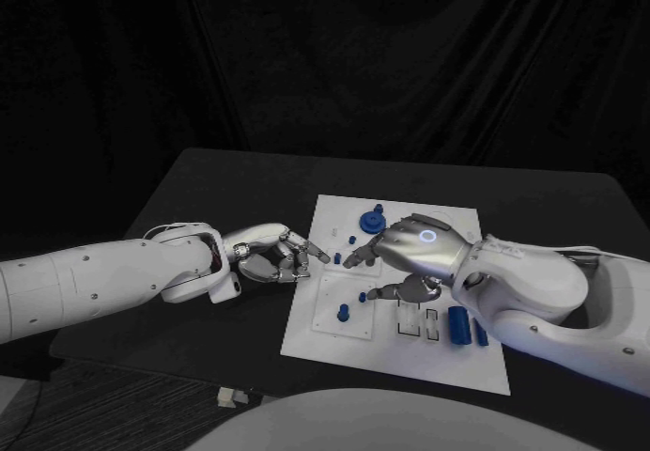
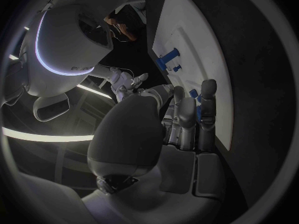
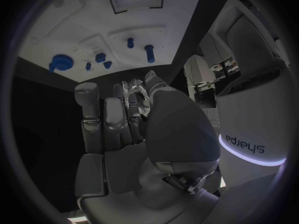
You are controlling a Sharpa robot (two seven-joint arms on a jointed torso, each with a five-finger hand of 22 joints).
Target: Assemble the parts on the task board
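Hands over white rectangular task board (image 1: 407,362): I see silver left hand (image 1: 278,256) curled, empty; silver right hand (image 1: 407,256) grip unclear.

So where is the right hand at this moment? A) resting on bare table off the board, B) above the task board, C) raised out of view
B: in the head view the right hand is over the white task board, among the blue parts.

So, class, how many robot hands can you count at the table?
2. The left hand is at the left edge of the task board; the right hand is over the board's middle, possibly hiding parts.
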